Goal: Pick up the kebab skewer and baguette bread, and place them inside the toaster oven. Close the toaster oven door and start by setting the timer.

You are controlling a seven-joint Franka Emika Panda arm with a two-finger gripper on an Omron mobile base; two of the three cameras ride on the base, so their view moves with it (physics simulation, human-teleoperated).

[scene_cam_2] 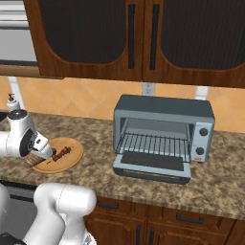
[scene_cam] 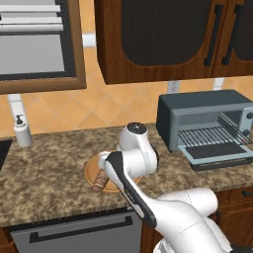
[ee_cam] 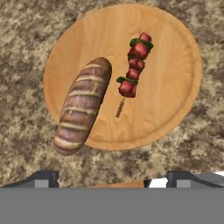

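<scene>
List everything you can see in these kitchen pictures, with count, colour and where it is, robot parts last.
baguette bread: one, brown, on the round board, one end over its rim
kebab skewer: one, red and green chunks, on the board beside the bread
round board: one, light wood, on the counter
toaster oven: one, grey-blue, on the counter
toaster oven door: one, folded down open
soap bottle: one, white, by the backsplash
counter: one, speckled brown
wall cabinets: dark wood, above
gripper: one, open, above the board

My cameras see flat, even, bright rendered light with no glare or blur. Under my end effector, the baguette bread [ee_cam: 82, 106] casts only a faint shadow toward 4 o'clock.
</scene>
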